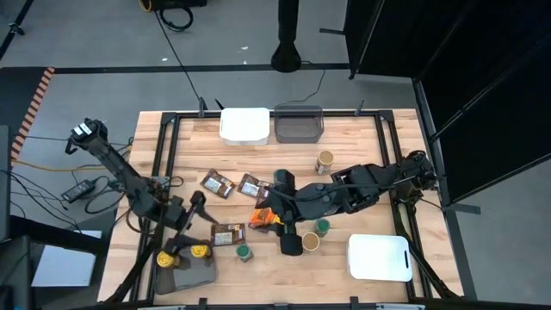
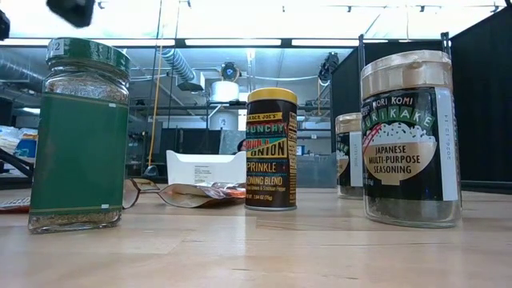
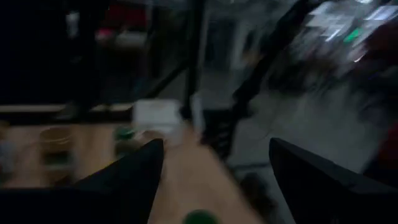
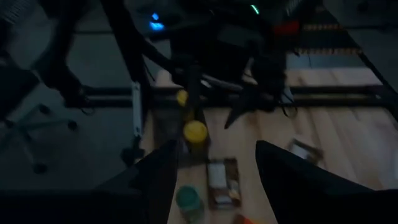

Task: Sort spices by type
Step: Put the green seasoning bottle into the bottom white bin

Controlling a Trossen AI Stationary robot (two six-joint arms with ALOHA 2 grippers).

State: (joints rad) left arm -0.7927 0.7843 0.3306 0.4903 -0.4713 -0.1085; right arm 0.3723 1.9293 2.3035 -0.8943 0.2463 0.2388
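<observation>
While both grippers, left and right, gape empty, glossy flat packets and round jars rest on grained wood table.

Two dark, jointed robot arms are showing black housings, each ending in a gripper with two tapered black fingers.

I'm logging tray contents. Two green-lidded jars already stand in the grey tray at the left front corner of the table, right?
Not quite. The two jars in the grey tray have yellow lids, as the high view shows. A green-lidded jar stands on the table beside that tray.
</observation>
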